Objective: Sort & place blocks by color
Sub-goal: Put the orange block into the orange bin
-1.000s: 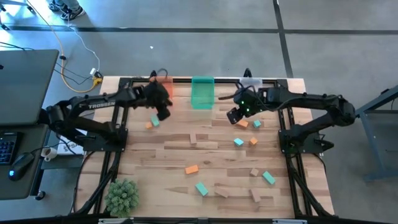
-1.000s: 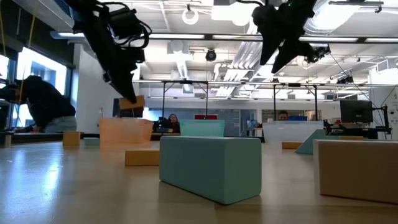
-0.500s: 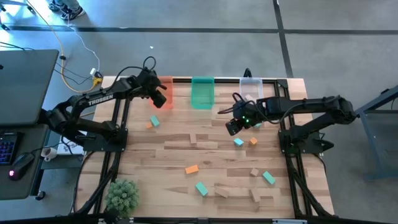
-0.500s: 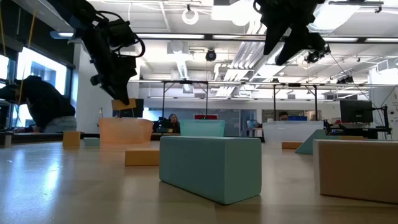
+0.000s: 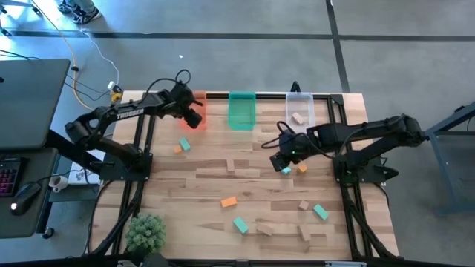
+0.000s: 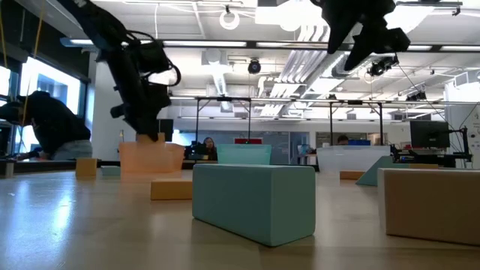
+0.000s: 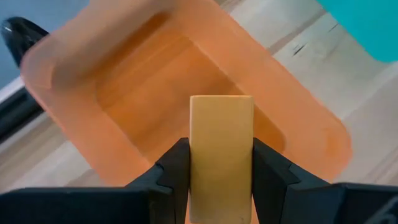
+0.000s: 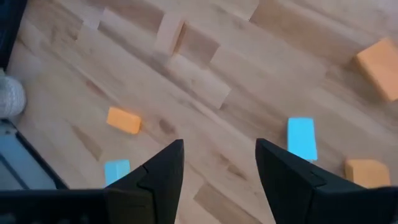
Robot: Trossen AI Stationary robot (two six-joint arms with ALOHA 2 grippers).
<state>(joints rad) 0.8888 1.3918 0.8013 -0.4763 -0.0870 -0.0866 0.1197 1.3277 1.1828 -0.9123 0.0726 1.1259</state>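
My left gripper (image 5: 195,120) (image 7: 221,163) hangs over the translucent orange bin (image 5: 197,102) (image 7: 143,93) at the table's far edge, shut on an orange block (image 7: 221,121). My right gripper (image 5: 278,162) (image 8: 217,177) is open above the table's middle right, touching nothing. A teal block (image 5: 284,170) (image 8: 301,138) and an orange block (image 5: 302,169) (image 8: 367,171) lie flat just under and beside it. More orange, teal and tan blocks lie flat toward the near edge, such as an orange one (image 5: 228,201) and a teal one (image 5: 240,224). My left gripper pinches the orange block between its two fingers (image 7: 176,168), one on each long side face (image 7: 198,155). The fingers slant down toward the far edge. The block sticks out ahead of the fingertips, lifted clear over the orange bin's hollow.
A green bin (image 5: 241,110) and a clear bin (image 5: 299,105) holding a tan block (image 5: 298,117) stand beside the orange bin. An orange and a teal block (image 5: 182,146) lie below the left gripper. A small plant (image 5: 145,233) sits at the near left corner. People show beyond the table.
My left gripper has carried the orange block toward the far edge, over the orange bin, and has come down to its rim. My right gripper has moved from near the clear bin toward the near edge, ending above the teal block.
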